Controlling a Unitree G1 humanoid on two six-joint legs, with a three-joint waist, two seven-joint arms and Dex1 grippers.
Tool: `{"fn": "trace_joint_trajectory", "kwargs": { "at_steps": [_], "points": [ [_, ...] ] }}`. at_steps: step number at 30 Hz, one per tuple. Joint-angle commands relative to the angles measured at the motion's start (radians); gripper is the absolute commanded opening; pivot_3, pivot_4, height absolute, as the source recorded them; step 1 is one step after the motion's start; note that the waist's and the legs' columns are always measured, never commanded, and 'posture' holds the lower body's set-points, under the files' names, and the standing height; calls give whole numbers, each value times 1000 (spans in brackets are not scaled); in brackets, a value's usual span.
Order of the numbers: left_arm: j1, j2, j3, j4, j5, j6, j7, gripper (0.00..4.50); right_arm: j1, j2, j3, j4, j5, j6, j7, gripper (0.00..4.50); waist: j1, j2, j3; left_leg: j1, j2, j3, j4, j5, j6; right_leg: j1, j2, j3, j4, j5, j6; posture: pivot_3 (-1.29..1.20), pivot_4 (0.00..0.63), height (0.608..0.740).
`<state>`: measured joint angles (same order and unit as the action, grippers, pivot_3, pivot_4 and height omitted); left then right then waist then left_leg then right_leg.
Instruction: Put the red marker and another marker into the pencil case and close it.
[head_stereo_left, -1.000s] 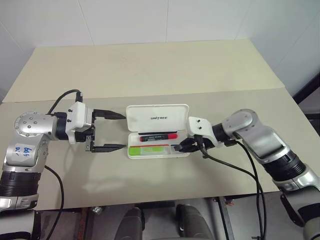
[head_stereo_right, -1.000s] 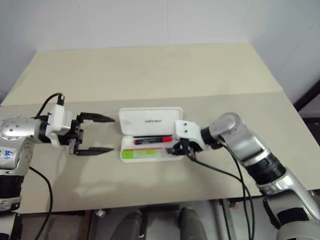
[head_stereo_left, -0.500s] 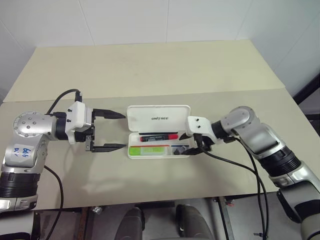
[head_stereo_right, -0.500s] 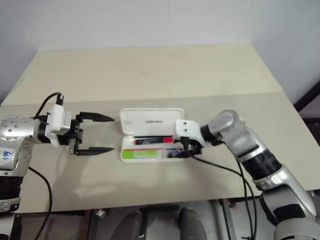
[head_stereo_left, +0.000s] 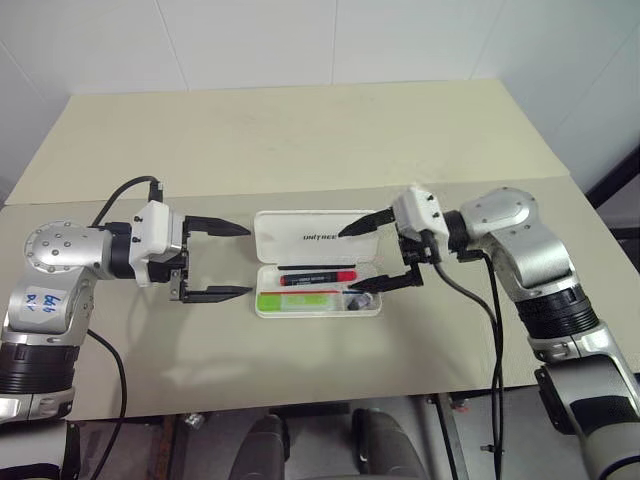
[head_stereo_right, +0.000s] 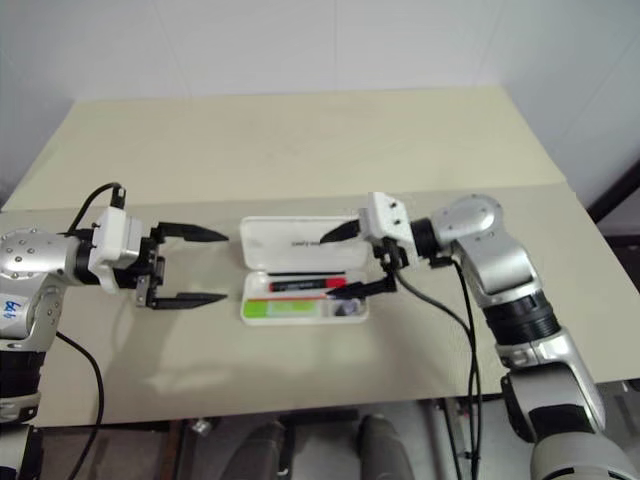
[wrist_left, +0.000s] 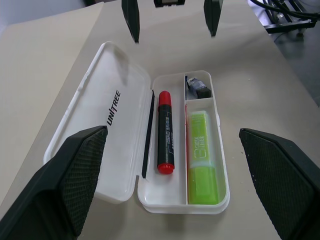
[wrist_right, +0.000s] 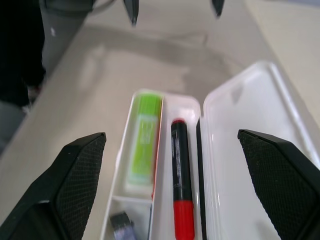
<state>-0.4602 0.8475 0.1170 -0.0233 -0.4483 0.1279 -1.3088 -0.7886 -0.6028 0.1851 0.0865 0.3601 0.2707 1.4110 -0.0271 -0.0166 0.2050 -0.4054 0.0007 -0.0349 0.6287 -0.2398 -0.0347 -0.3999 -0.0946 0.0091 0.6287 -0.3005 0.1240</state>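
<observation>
Both markers already lie in the case (head_stereo_left: 318, 270) on the worktop (head_stereo_left: 300, 140): the red marker (head_stereo_left: 317, 276) in the compartment nearer the lid, the green marker (head_stereo_left: 297, 299) in the one beside it. Only closing the lid is left. The left gripper (head_stereo_left: 217, 260), beside the case's left end, has jaws wide apart and empty. The right gripper (head_stereo_left: 365, 254), over the case's right end, likewise gapes and holds nothing.

1. A small dark object (wrist_left: 197, 88) in the end compartment of the pencil case (wrist_left: 120, 145), beside the lime-green highlighter (wrist_left: 202, 156), is too small to identify.
2. Print on the red marker (wrist_left: 165, 132) barrel is illegible.
</observation>
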Motion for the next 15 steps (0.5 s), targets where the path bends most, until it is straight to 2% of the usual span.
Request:
{"fn": "trace_joint_trajectory", "kwargs": {
  "at_steps": [1, 7, 14, 15],
  "points": [
    [2, 28, 62, -18, -31, 22, 21, 4500, 35, -35, -120, -33, 89, 37, -17, 4469, 0, 0, 0, 0, 0, 0, 0, 0, 0, 0, 0, 0, 0, 0, 0, 0, 150, 740],
    [44, 32, 131, -7, -71, 72, 44, 4500, 132, -97, -247, -47, 112, -43, -32, 4469, 2, 0, 0, 0, 0, 0, -1, 0, 0, 0, -1, 0, -1, 0, 0, 0, 150, 740],
    [89, 43, 163, 49, -83, 76, 13, 4500, 199, -130, -304, -169, 178, 34, -76, 4469, -2, 0, 0, 1, 1, 1, 0, 0, 0, 0, 0, 0, 0, 0, 0, 0, 150, 740],
    [85, 43, 163, 63, -86, 75, 6, 4315, 196, -127, -305, -182, 182, 41, -91, 4493, -1, 0, 0, 1, 1, 0, 0, 0, 0, 0, 0, 0, 1, 0, 0, 0, 150, 740]
  ]
}}
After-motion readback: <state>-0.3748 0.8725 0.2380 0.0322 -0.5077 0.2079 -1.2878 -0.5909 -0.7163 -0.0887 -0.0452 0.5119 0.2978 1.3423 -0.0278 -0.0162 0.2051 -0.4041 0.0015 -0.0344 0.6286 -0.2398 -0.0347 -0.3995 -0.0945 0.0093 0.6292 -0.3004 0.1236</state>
